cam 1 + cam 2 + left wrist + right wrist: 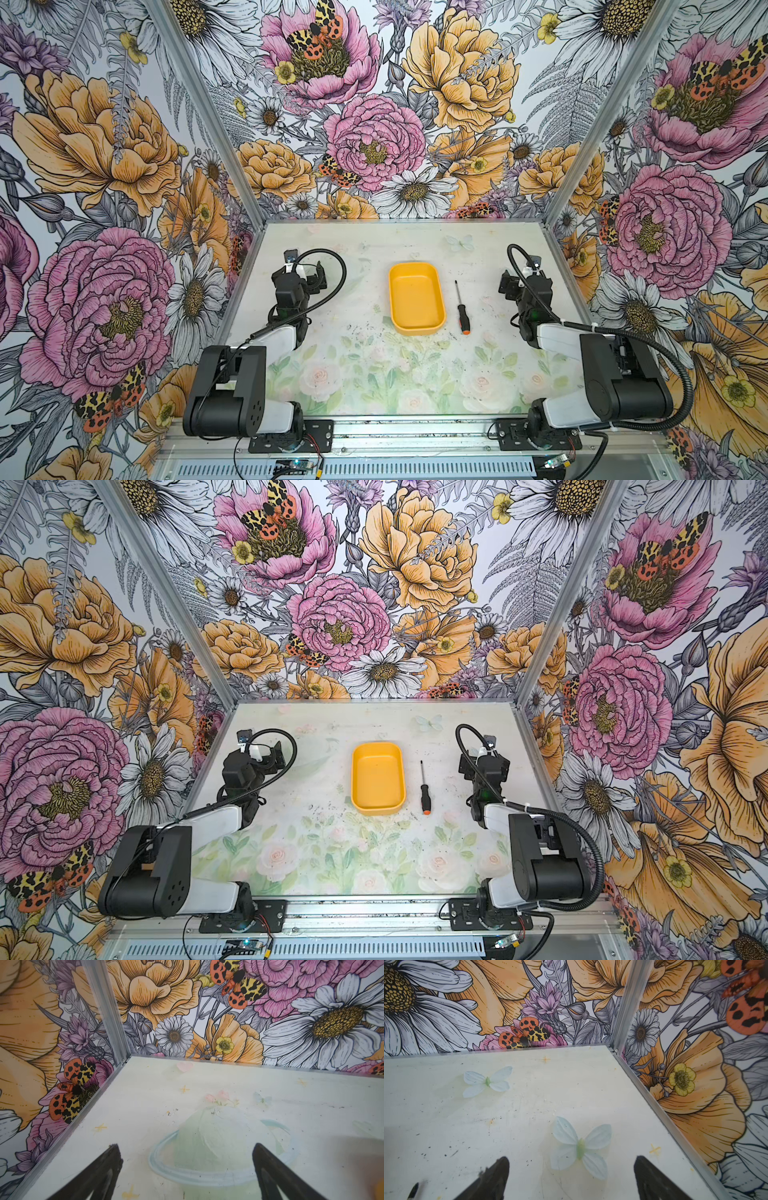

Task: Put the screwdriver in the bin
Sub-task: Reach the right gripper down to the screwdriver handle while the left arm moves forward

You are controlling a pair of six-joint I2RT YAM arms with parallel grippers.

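spotted screwdriver (pixel 461 307) flat on bench (pixel 353 374) nr centre, just beside bin (pixel 391 291) on its right-edge side, not touching. lay parallel to bin's long wall, thin metal shaft toward back edge, black handle w/ orange cap toward front. sat nearer right gripper (pixel 572 1158), bench-middle side of it. found its jaws spread wide, empty. found left gripper (pixel 186 1144) likewise spread. noted bin as smooth yellow plastic, rounded corners, nothing inside.

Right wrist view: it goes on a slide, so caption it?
Open right gripper over the table, screwdriver barely in frame.
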